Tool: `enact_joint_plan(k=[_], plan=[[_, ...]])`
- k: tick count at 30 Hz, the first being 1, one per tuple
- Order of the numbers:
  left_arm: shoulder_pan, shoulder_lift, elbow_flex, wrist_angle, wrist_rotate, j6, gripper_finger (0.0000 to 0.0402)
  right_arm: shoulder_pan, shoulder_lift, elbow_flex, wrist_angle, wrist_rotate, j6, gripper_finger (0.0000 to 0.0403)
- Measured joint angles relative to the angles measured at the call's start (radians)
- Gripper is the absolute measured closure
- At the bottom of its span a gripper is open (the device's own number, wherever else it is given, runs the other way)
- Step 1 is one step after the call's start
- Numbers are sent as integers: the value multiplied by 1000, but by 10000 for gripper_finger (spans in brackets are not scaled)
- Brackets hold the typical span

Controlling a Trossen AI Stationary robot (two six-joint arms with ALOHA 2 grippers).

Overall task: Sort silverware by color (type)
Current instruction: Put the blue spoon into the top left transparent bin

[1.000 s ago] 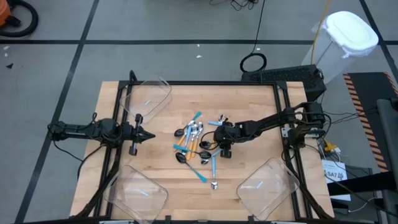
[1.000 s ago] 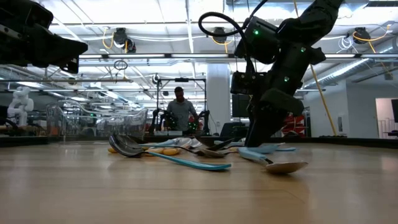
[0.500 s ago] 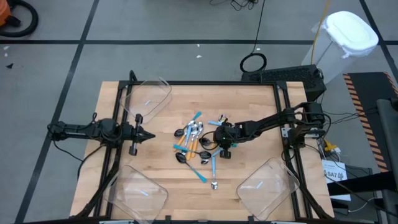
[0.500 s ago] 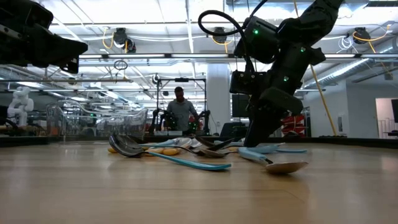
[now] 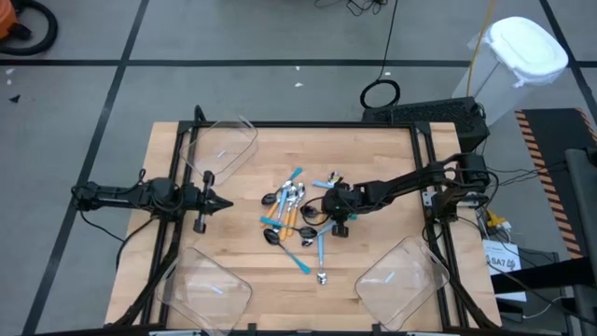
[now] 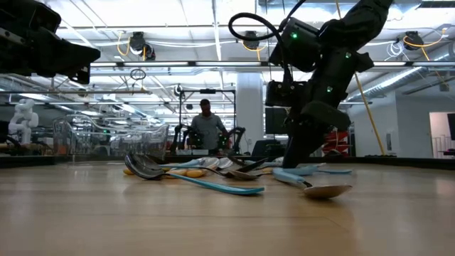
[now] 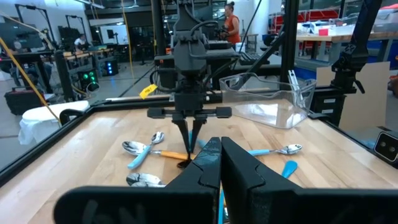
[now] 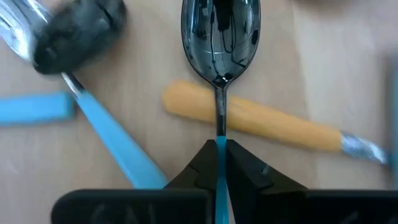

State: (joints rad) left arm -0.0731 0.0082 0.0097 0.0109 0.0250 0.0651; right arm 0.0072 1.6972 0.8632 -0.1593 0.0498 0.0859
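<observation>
Right gripper (image 8: 219, 163): pinched on blue-handled spoon (image 8: 219, 37) | spoon's long axis ran straight ahead between fingers, over orange handle (image 8: 261, 123) | left gripper (image 5: 216, 203): closed, empty, well apart.

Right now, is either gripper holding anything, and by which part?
The right gripper is shut on a black-bowled spoon with a light-blue plastic handle, pinching the handle just behind the neck. The left gripper, at the table's left side, holds nothing.

Grey floor (image 5: 233, 37) with dark lines, bright ceiling lights (image 6: 170, 14), white bin (image 5: 522, 56).
</observation>
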Motion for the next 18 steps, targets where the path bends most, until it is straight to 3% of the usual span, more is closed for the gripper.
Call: enact_joint_plan(k=[10,18], plan=[[0,0,0,0,0,0,394,22,-12,64,-32,-1,26,391],[0,0,0,6,-26,5,394,84,-15,258,-131,17,138,392]])
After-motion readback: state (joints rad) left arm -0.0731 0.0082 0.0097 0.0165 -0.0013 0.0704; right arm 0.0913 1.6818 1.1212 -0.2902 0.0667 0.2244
